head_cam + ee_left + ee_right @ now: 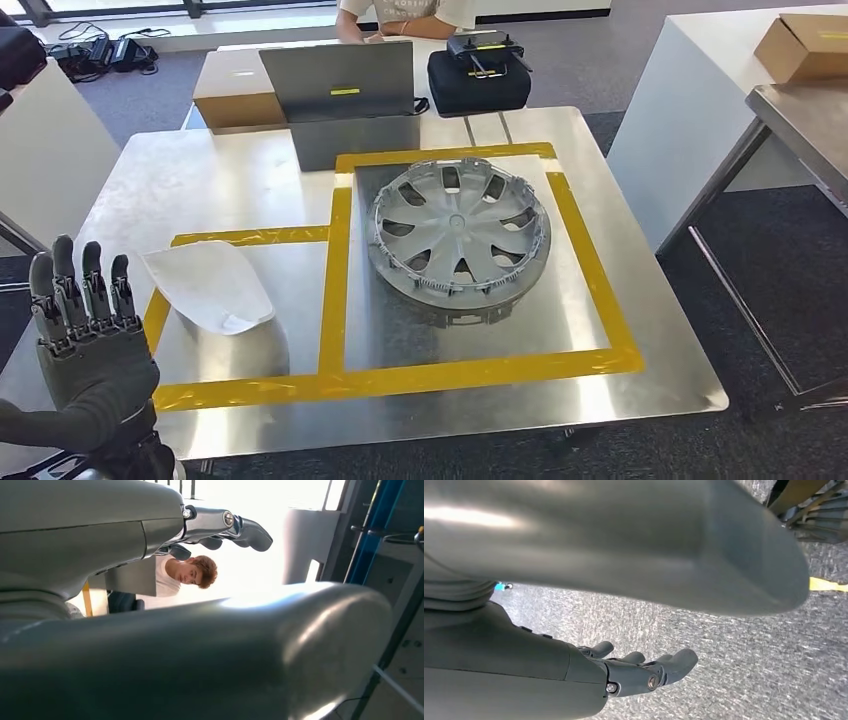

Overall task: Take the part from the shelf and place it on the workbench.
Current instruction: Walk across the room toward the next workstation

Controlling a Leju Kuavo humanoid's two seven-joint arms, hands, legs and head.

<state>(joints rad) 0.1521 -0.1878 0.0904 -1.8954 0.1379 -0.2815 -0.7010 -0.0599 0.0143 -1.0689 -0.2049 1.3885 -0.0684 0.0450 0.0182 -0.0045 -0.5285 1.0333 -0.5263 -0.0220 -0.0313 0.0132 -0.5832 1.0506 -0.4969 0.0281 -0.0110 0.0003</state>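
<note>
Nearest in the head view, the left robot hand (pixel 85 330) is raised at the near left corner of the steel tabletop (pixel 180 180), its fingers straight and apart with nothing between them; the right robot hand (pixel 644 670) is seen in its wrist view hanging over grey carpet (pixel 724 645), fingers loosely spread and likewise holding nothing. Just beyond the left robot hand, a white curved shell part (pixel 210 285) is laid inside the smaller of two rectangles marked with yellow tape (pixel 335 270). In the larger rectangle, to the right, the silver wheel cover (pixel 460 235) is set face up, slightly tilted, its far rim reaching over the far tape. At the far edge a grey laptop (pixel 340 80) is stood open with its back toward the camera, a small yellow label on the lid that cannot be read. A cardboard box (pixel 235 95) is placed to its left and a black case (pixel 478 75) to its right. Behind them a person (pixel 400 15) in a white shirt is seated. On a white counter far right, another brown box (pixel 805 45) is kept closed, its contents hidden
</note>
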